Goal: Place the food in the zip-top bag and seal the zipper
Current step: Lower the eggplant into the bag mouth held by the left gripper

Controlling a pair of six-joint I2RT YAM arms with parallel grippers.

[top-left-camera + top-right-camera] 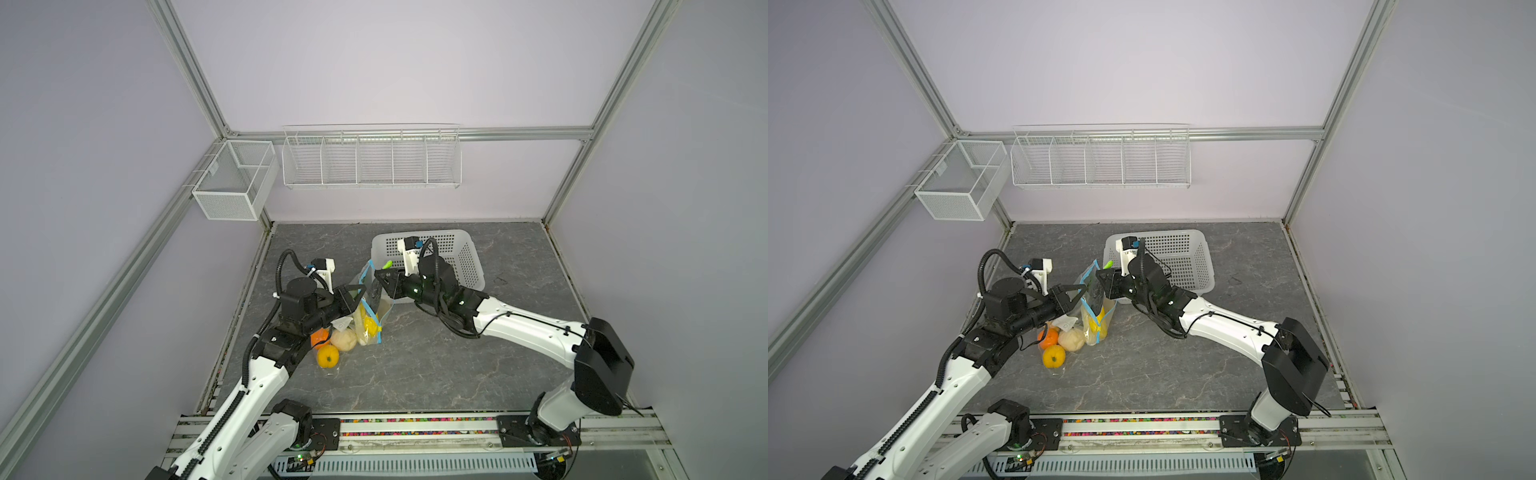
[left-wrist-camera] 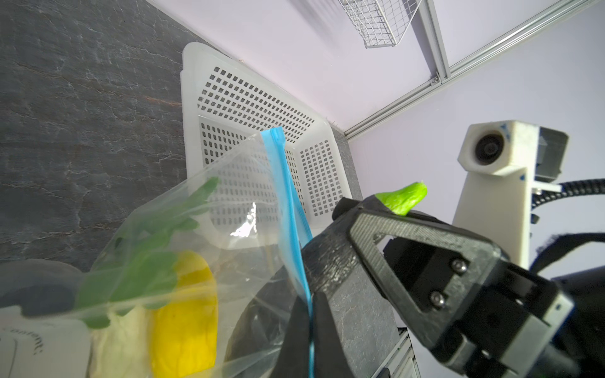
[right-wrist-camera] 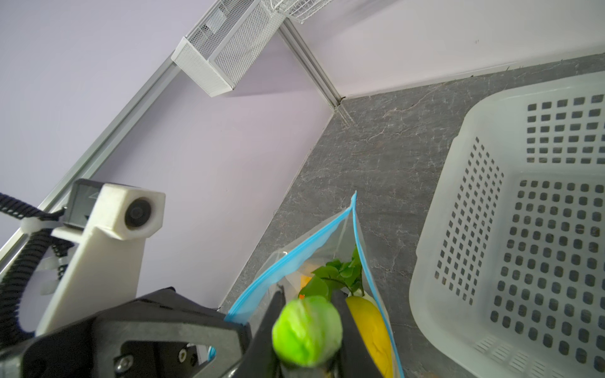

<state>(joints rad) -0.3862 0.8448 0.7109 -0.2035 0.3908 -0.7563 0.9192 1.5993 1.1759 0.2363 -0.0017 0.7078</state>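
**Where Things Are**

The bag is stood up in the middle of the table, and food is kept inside it. The basket is set just behind it, to the right. A wire rack is hung on the wall behind.

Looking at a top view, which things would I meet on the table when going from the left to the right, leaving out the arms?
Round yellow fruit → knobbly beige fruit → raised mouth of the bag → white basket.

The zip-top bag is glossy clear plastic, the basket matt white plastic, the tabletop veined grey stone-look.
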